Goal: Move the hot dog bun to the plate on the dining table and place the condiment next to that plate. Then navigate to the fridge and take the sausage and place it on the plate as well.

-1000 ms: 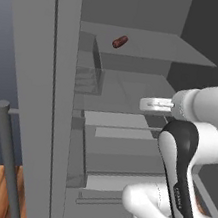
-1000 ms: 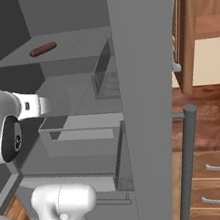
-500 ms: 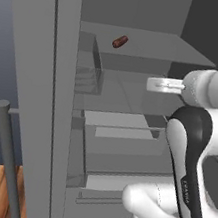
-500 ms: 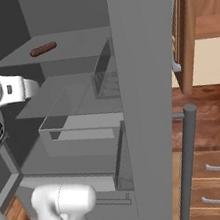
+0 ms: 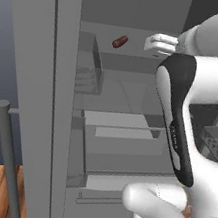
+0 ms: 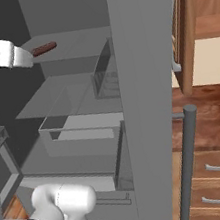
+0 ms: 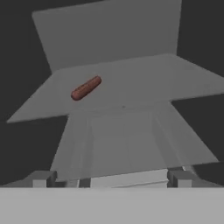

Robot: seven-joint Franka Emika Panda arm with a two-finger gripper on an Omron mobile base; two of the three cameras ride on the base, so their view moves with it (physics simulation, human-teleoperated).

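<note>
The tall grey metallic fridge point(image 5: 57, 97) is seen with its door swung wide, its grey shelves and a clear drawer exposed in the middle of both base views. A small, thin, dark red-brown sausage point(image 5: 120, 41) is found lying on the top shelf, in the upper centre of the left base view and at the upper left of the right base view point(image 6: 44, 48). In the hand view the sausage point(image 7: 86, 88) is placed left of centre, lying aslant on the flat grey shelf. The white arm's two-finger gripper point(image 7: 111, 178) is shown at the bottom of the hand view with its jaws spread wide and nothing between them; it is kept well apart from the sausage. A grey vertical door handle point(image 6: 187, 165) is seen at the lower right of the right base view.
</note>
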